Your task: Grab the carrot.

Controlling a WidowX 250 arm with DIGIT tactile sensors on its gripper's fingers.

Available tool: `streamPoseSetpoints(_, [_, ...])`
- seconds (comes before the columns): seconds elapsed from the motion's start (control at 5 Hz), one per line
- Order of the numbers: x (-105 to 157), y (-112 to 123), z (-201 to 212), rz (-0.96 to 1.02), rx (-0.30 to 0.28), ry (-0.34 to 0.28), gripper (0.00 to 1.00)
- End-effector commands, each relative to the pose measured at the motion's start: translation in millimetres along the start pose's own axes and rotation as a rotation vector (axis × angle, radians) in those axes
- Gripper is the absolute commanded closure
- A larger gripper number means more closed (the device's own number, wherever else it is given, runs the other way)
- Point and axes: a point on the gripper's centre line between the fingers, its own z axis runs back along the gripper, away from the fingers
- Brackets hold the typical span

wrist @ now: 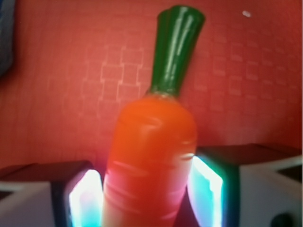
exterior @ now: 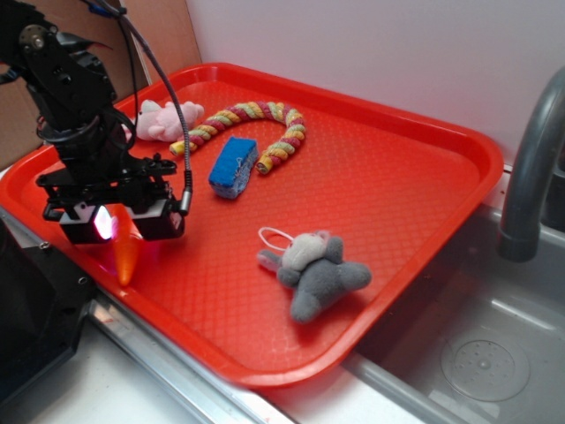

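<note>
orange carrot (wrist: pixel 149 161) sits between gripper (wrist: pixel 144 194) pads, which look pinched on it near the red tray (exterior: pixel 388 177) edge. grasp step; next: lift straight up.

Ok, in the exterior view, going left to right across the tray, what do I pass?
gripper on the carrot → blue sponge → grey plush. The pink plush and the rope overlap these in the order, so I leave them out.
</note>
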Motion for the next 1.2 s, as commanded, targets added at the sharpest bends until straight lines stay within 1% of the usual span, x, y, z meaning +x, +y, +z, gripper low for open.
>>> streamPoseSetpoints(0.0, [26,-34,75,-0.418,0.111,-0.074,1.00])
streamPoseSetpoints(0.2, [16,-39,129,-0.658,0.003,-0.204,1.00])
streamPoseSetpoints(0.4, [14,-34,180,-0.820,-0.053,-0.227,1.00])
streamPoseSetpoints(0.6, [16,-30,230,-0.838,-0.055,-0.198,1.00])
streamPoseSetpoints(0.8, [21,-28,233,-0.772,-0.090,-0.098,1.00])
streamPoseSetpoints(1.0, [25,-33,234,-0.696,-0.092,-0.034,1.00])
